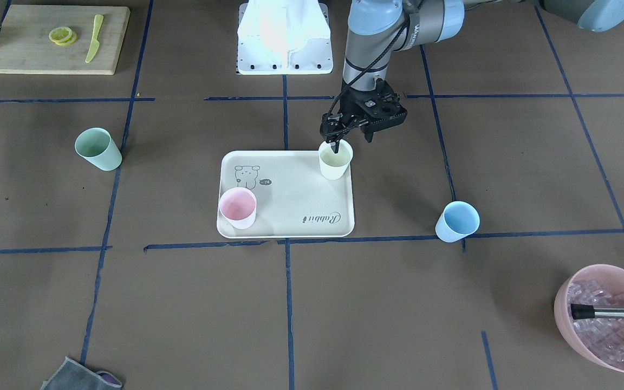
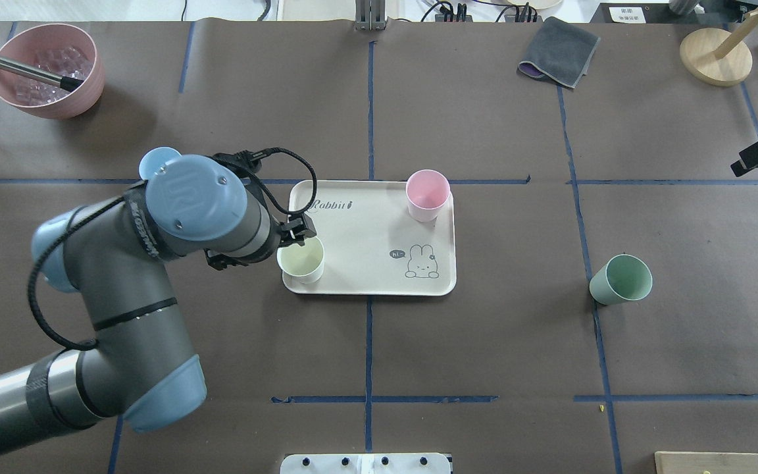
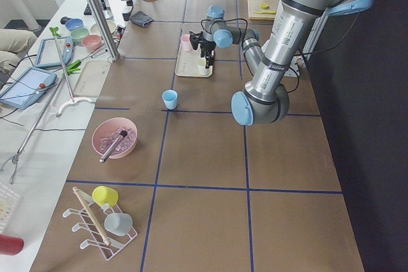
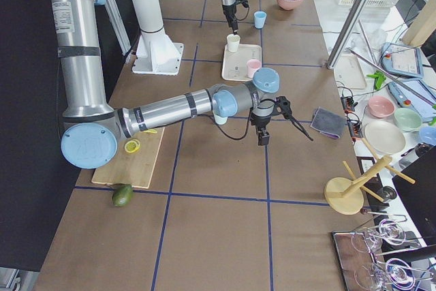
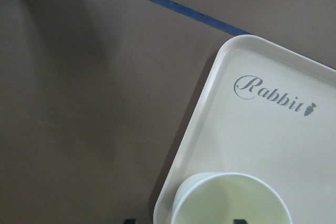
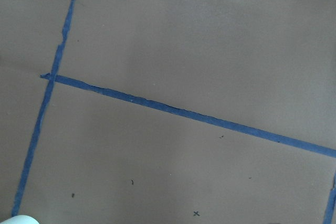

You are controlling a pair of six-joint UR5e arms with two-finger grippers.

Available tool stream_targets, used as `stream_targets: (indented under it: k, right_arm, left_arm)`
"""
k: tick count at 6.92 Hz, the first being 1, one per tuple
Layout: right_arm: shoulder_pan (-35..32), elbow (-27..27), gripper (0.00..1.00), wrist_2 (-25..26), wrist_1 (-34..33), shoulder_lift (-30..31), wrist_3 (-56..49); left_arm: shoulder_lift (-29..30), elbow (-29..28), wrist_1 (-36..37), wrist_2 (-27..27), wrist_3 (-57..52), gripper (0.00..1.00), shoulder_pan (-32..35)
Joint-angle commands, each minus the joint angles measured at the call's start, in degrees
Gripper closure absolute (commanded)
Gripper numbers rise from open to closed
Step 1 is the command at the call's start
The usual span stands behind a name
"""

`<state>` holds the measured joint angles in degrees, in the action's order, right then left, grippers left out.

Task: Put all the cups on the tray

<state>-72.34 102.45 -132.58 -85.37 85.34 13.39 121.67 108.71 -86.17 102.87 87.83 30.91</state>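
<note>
- Exterior front-facing view: left gripper (image 1: pixel 353 144) spread open, straddling the wall of the pale cream-yellow tapered plastic cup (image 1: pixel 335 168), with one fingertip inside, one outside, clamping nothing.
- Rise straight up until the inner fingertip clears the rim; avoid sideways drift, likely to tip the cup.
- Stands upright directly beneath that gripper, in a corner of the flat cream-beige rimmed rectangular tray (image 1: pixel 290 200).
- Well apart, out on the table: light blue plastic cup (image 1: pixel 457 221), mint green plastic cup (image 1: pixel 98 149).

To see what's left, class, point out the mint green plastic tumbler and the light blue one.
Mint green plastic tumbler (image 2: pixel 621 280): overhead view, inner wall.
Light blue plastic tumbler (image 1: pixel 457 222): front-facing view, inner wall.
</note>
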Motion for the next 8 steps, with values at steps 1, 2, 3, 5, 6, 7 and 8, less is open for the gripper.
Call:
stream_targets:
  k: [1, 2, 3, 5, 6, 7, 8]
  right_arm:
    - [3.41, 5.28, 0.01, -0.84, -0.15, 0.96, 10.9]
    - [7.79, 8.52, 0.01, 0.56, 0.38, 2.79, 17.39]
    - [12.1, 12.21, 0.01, 3.44, 0.47, 4.72, 23.12]
    - [19.66, 13.57, 0.01, 8.47, 15.3, 12.08, 33.66]
    - [23.26, 13.39, 0.01, 11.44, 19.33, 13.69, 37.29]
    - [26.26, 13.3, 0.02, 14.69, 19.63, 13.71, 38.02]
    - [26.9, 12.26, 0.03, 14.9, 19.89, 13.71, 37.94]
  left_arm:
    - [-5.27, 8.14, 5.3, 10.03, -16.29, 0.0, 7.38]
    - [-8.35, 9.58, 5.14, 12.5, -20.2, 0.0, 9.58]
    - [-9.25, 9.85, 5.05, 12.61, -20.5, 0.0, 9.87]
    - [-9.26, 9.94, 5.05, 12.62, -20.51, 0.0, 9.87]
    - [-9.26, 9.86, 5.05, 12.53, -20.51, 0.0, 9.87]
    - [-9.35, 9.86, 5.05, 12.53, -20.51, 0.0, 9.87]
    - [-9.35, 9.86, 5.05, 12.53, -20.51, 0.0, 9.87]
